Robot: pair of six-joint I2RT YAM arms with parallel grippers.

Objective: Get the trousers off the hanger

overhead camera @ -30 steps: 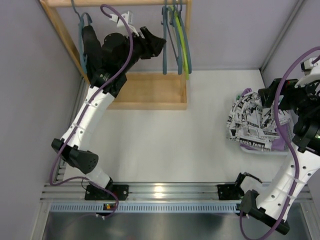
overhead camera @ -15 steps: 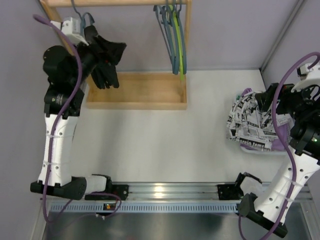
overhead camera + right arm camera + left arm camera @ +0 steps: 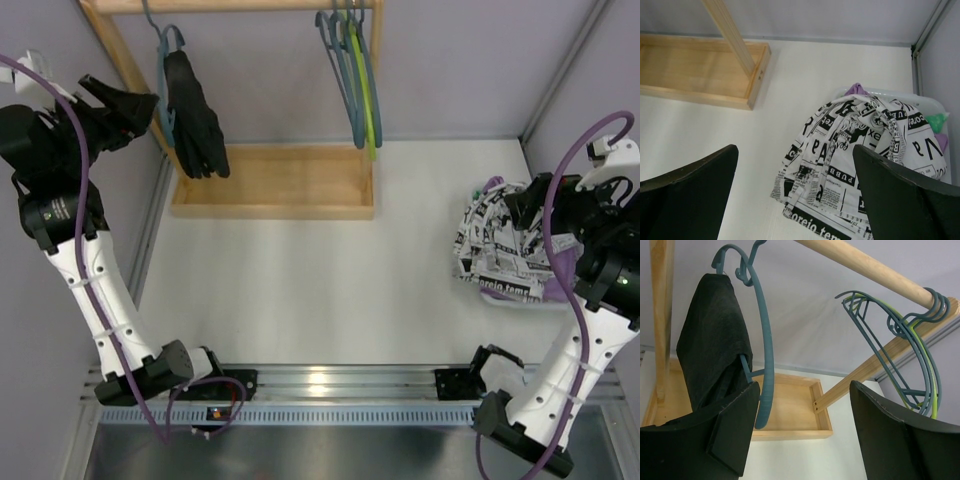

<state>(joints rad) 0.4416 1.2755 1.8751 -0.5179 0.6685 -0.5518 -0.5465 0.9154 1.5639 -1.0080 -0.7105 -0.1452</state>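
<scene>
The black trousers (image 3: 192, 118) hang folded over a teal hanger (image 3: 165, 45) at the left end of the wooden rod (image 3: 230, 5). My left gripper (image 3: 122, 104) is open and empty, a little to the left of them. In the left wrist view the black trousers (image 3: 715, 340) and their hanger (image 3: 763, 345) sit just beyond my left finger, with nothing between the jaws of the left gripper (image 3: 805, 437). The printed trousers (image 3: 503, 250) lie heaped at the right over purple trousers (image 3: 560, 292). My right gripper (image 3: 528, 203) is open above that heap (image 3: 860, 150).
Several bare hangers (image 3: 350, 80) hang at the rod's right end. The rack's wooden base tray (image 3: 290, 182) lies on the white table. A white bin (image 3: 920, 97) under the heap also holds a green cloth (image 3: 937, 120). Grey walls close in on both sides.
My left arm swung left along the rack, from the middle past the black trousers, and its jaws opened wider. The right arm shifted only slightly.
</scene>
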